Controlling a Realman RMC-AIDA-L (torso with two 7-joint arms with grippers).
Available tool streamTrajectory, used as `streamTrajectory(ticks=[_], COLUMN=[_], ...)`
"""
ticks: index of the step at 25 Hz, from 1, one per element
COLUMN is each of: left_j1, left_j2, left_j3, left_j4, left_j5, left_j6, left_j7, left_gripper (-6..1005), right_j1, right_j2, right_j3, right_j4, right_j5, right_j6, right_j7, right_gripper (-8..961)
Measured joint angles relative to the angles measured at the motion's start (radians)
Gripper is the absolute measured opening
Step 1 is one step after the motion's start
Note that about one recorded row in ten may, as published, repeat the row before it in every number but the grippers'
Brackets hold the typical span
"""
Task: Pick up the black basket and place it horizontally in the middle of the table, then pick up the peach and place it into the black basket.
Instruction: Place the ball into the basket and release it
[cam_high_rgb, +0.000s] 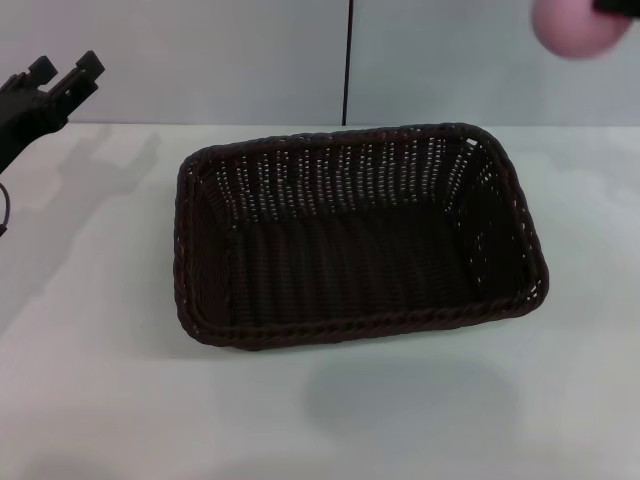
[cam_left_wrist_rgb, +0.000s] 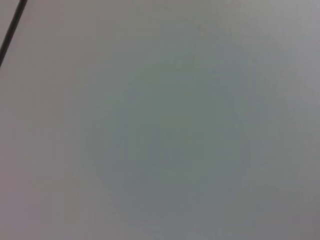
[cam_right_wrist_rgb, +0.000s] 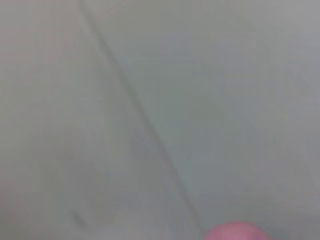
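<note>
The left gripper (cam_high_rgb: 62, 75), a black two-fingered clamp, hangs high at the far left, well apart from everything else; its fingers stand wide open with nothing between them, and it looks parked. Its wrist camera shows only a blank pale surface crossed by a thin dark line.

In the middle of the wide plain white table (cam_high_rgb: 120, 400) rests the large dark brown-black woven wicker basket (cam_high_rgb: 360, 235), rectangular with rounded corners and a braided rim, its long side running left to right. It holds nothing. That first half of the job looks finished: the basket lies horizontally and roughly central.

At the far right, raised well above the table, the small pale pink ball that is the peach (cam_high_rgb: 575, 28) shows at the upper edge of the head view, with a scrap of black from the right gripper (cam_high_rgb: 618, 6) touching its top right. The peach appears carried there, and the fingers themselves are out of frame, though they are closed on it. The right wrist view catches only the peach's pink rim.

What remains, by my reading, is bringing the peach leftward over the basket's opening and releasing it. Nothing stands between; a vertical dark seam divides the grey wall behind.
</note>
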Motion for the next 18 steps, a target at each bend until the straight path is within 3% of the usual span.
streamTrajectory(ticks=[6,7,10,12,18], left_j1=[-0.006,-0.012,-0.015,-0.016,-0.011], left_j2=[-0.001,0.0,0.001,0.002,0.001], left_j3=[-0.013,-0.016,-0.022,-0.027,-0.034], left_j4=[-0.005,-0.013,-0.021,-0.024,-0.025], left_j5=[0.0,-0.001,-0.001,-0.001,-0.001], left_j6=[-0.005,-0.004,-0.002,0.0,0.001], left_j7=[0.001,0.001,0.001,0.002,0.002], left_gripper=[787,787,787,787,787], right_j1=[0.078,0.113,0.144,0.186,0.199], right_j2=[-0.003,-0.01,-0.01,0.006,0.013], right_j3=[-0.076,-0.151,-0.203,-0.218,-0.211], right_j4=[0.101,0.139,0.153,0.169,0.186], right_j5=[0.053,0.016,-0.049,-0.151,-0.174], right_j6=[-0.088,-0.098,-0.098,-0.098,-0.092], right_j7=[-0.056,-0.086,-0.097,-0.097,-0.096], right_gripper=[33,34,41,56,339])
